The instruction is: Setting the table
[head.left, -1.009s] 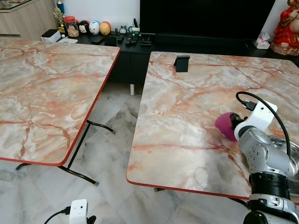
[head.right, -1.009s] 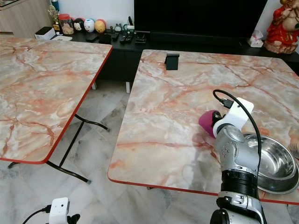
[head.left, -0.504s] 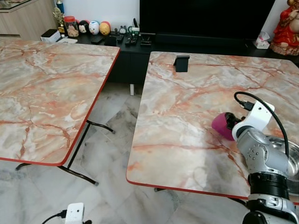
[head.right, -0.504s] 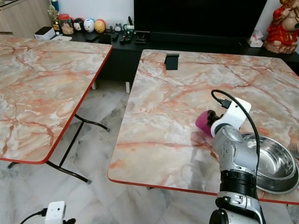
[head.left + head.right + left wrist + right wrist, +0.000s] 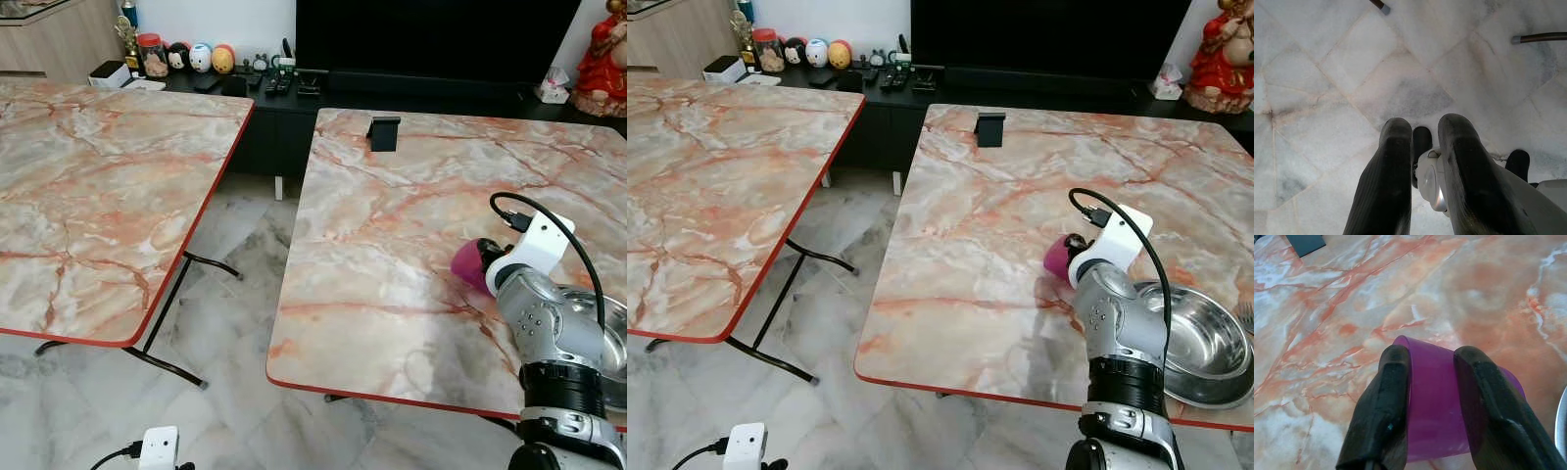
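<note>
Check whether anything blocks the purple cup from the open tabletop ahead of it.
Nothing visible does. The right tool grips the purple cup over bare marble table; the steel bowl sits off to its right, and the black stand is at the far edge.

Purple cup [image 5: 1435,396]: translucent plastic, tilted on its side, clamped between the two black fingers [image 5: 1382,401] of the right gripper [image 5: 1432,382], just above the marble table [image 5: 980,245]. Steel bowl [image 5: 1200,343]: round, shiny, upright on the same table near its front edge, at 4 o'clock from the cup, just beside it.
</note>
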`<state>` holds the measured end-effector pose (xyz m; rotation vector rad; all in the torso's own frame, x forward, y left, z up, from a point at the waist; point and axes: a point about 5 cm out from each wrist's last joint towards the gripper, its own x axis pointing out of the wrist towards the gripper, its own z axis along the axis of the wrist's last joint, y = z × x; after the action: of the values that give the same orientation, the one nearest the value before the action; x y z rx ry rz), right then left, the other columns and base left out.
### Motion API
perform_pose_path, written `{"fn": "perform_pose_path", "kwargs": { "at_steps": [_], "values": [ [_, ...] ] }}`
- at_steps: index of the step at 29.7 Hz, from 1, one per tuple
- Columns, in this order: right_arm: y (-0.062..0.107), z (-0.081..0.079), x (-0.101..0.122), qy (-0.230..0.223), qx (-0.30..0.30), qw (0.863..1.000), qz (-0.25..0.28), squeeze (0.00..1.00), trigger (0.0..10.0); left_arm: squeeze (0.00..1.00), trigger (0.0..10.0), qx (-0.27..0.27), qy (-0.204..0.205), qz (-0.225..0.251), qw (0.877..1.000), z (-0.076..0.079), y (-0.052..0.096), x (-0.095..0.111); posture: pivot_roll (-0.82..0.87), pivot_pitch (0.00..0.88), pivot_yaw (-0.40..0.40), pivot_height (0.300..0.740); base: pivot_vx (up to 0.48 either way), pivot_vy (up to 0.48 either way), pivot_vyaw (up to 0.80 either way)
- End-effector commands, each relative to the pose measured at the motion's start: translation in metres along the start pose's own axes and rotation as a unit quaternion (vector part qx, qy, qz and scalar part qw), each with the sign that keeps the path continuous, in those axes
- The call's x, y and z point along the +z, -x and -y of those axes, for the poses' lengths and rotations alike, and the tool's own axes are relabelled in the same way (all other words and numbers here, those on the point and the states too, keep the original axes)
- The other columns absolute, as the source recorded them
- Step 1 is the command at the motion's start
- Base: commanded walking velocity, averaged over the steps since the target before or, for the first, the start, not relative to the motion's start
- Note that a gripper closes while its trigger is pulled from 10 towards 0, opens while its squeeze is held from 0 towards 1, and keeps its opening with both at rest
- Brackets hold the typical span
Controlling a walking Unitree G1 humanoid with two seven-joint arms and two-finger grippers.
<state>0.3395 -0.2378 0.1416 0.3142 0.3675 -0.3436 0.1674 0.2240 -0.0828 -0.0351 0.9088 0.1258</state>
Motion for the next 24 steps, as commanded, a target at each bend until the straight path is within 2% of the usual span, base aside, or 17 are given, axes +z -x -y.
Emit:
{"fn": "perform_pose_path", "kwargs": {
  "at_steps": [1,3,13,17,18,24],
  "values": [
    [0.0,-0.004,0.004,-0.005,0.006,1.0,0.007,0.0,0.0,0.0,10.0,-0.001,0.005,-0.014,1.0,0.001,0.0,-0.005,0.01,0.0,-0.027,0.74,0.0,0.0,0.0],
    [0.0,-0.005,0.004,-0.006,0.009,1.0,0.008,0.0,0.0,0.0,10.0,-0.001,0.005,-0.014,1.0,0.001,0.0,-0.005,0.01,0.0,-0.027,0.74,0.0,0.0,0.0],
    [0.001,-0.016,0.008,-0.08,0.042,0.996,0.018,0.0,0.0,0.0,10.0,-0.001,0.003,-0.013,1.0,0.001,0.0,-0.004,0.01,0.0,-0.027,0.74,0.0,0.0,0.0],
    [0.001,-0.017,0.008,-0.085,0.044,0.995,0.016,0.0,0.0,0.0,10.0,-0.001,0.003,-0.013,1.0,0.001,0.0,-0.004,0.01,0.0,-0.027,0.74,0.0,0.0,0.0],
    [0.002,-0.021,0.005,-0.112,0.054,0.992,0.006,0.0,0.0,0.0,10.0,-0.002,0.002,-0.012,1.0,0.001,0.0,-0.004,0.01,0.0,-0.027,0.74,0.0,0.0,0.0],
    [0.002,-0.021,0.002,-0.11,0.052,0.993,-0.003,0.0,0.0,0.0,10.0,-0.003,0.001,-0.011,1.0,0.002,0.0,-0.003,0.01,0.0,-0.028,0.74,0.0,0.0,0.0]
  ]
}}
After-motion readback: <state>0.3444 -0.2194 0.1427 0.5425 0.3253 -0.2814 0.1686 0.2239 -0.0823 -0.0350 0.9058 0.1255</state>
